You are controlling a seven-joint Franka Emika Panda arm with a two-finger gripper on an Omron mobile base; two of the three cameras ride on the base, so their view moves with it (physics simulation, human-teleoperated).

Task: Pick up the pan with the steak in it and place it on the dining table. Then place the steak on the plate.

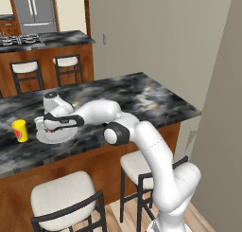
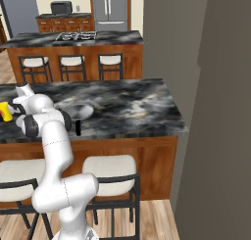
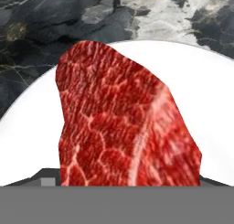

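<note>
The steak (image 3: 123, 127), a slab of raw red meat, looms large in the hand view and runs down to the bottom edge between my jaws. The white plate (image 3: 215, 104) lies under it. My gripper (image 1: 50, 126) hangs over the plate (image 1: 56, 136) on the dining table (image 1: 142, 98), its jaws set wide across the steak; the fingertips themselves are hidden. The grey pan (image 2: 78, 110) with its black handle sits on the dining table (image 2: 132, 107) just right of my forearm, and nothing lies in it.
A yellow cup (image 1: 20, 130) stands on the table left of the plate. White stools (image 1: 61, 193) line the near side of the table. A grey wall (image 1: 222, 108) closes the right. The stove counter (image 1: 47, 39) stands behind.
</note>
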